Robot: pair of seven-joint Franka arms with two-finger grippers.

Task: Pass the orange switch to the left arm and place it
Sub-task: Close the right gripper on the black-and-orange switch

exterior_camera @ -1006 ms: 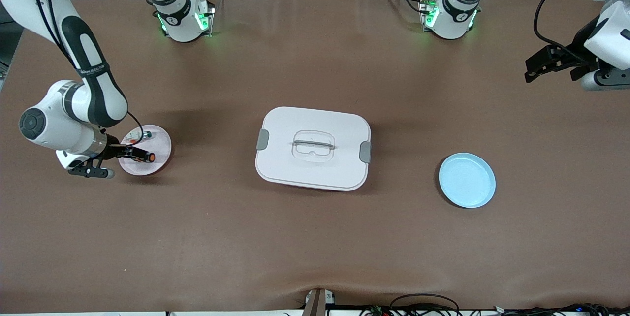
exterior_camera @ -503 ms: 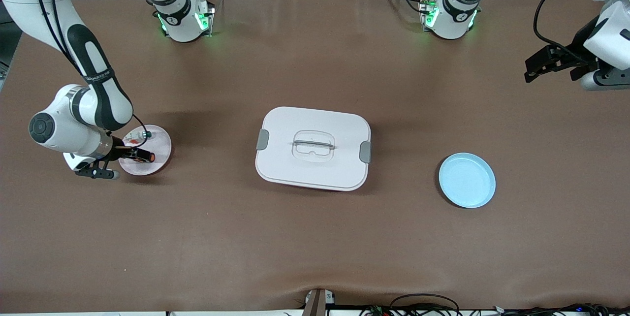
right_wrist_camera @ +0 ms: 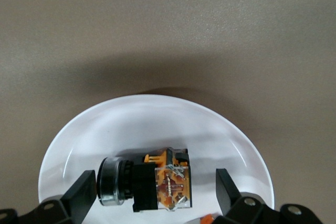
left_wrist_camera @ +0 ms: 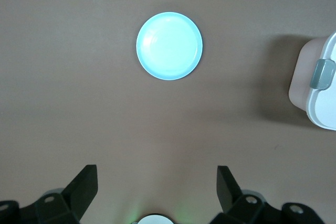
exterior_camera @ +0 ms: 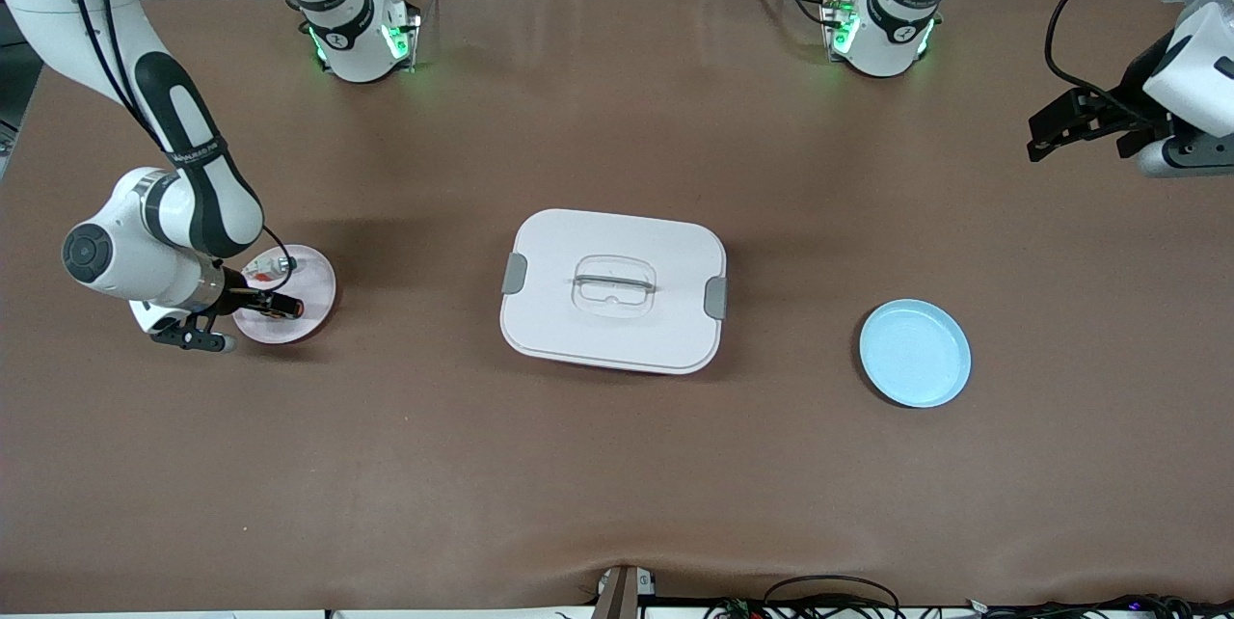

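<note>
**Right gripper straddling the switch on the pink plate; left arm waiting**

The right gripper [exterior_camera: 253, 318] is sitting low at the pink plate [exterior_camera: 313, 286], toward the right arm's end of the surface [exterior_camera: 578, 465]. Its fingers [right_wrist_camera: 81, 195] are standing wide apart, one on each side of the orange switch [right_wrist_camera: 152, 179], and they are not pressing on it. The switch is lying on its side in the plate, its black body and orange markings showing in the right wrist view. In the front view the switch [exterior_camera: 280, 309] is showing as a dark piece with an orange end, on the part of the plate nearer the front camera. A small silver part [exterior_camera: 278, 264] is lying on the same plate, farther from the front camera than the switch.

The box [exterior_camera: 613, 289] is sitting closed in the middle of the surface, between the pink plate and the blue plate [exterior_camera: 914, 353], with grey clips on its two short sides. The blue plate is lying toward the left arm's end, well apart from the box.

The left arm is waiting, and the left gripper [exterior_camera: 1049, 135] is hanging in the air over bare surface at its own end. Its fingers [left_wrist_camera: 84, 184] are spread wide with nothing between them, and the left wrist view is looking down on the blue plate [left_wrist_camera: 169, 45] and one corner of the box [left_wrist_camera: 315, 85].
</note>
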